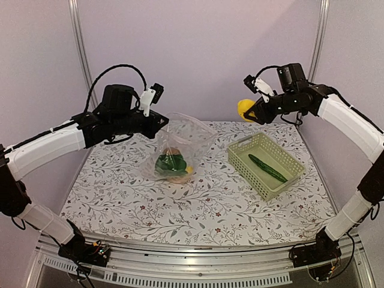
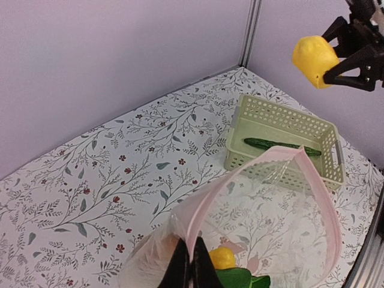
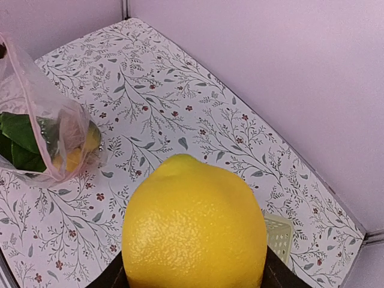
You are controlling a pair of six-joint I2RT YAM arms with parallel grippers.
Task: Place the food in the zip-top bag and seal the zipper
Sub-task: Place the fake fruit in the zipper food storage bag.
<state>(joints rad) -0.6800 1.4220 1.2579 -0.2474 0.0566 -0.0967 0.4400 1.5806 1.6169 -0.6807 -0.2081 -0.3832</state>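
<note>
**Bag mouth held up, yellow fruit aloft at the far edge**

The floral-print counter (image 1: 198, 207) carries everything. A little toward 10 o'clock from its middle sits the zip-top bag (image 1: 183, 141), clear and crinkled. Its bottom rests on the counter and its mouth is lifted, gaping toward 3 o'clock. The left pincer (image 1: 161, 122) pinches the mouth edge on the 10 o'clock side. In the left wrist view its dark fingers (image 2: 180, 270) press together on the plastic with no gap. The zipper (image 2: 329, 204), a pale pink strip, runs in an open loop round the mouth, unsealed.

At 3 o'clock, apart from the bag, a pale green lattice basket (image 1: 247, 174) lies flat. A dark green cucumber (image 1: 268, 168) lies diagonally on its floor.

At 1 o'clock, above the counter's far edge, the right pincer (image 1: 253, 111) grips a yellow fruit (image 3: 195, 222). Its jaws are spread partway around the fruit, one finger on each side. The fruit hangs clear of the counter, well apart from the bag.

At the bag's bottom lies a smooth green vegetable (image 1: 170, 163). A smaller yellow fruit (image 2: 223, 258) touches its side. Other pieces beneath are too blurred by the plastic to tell.
</note>
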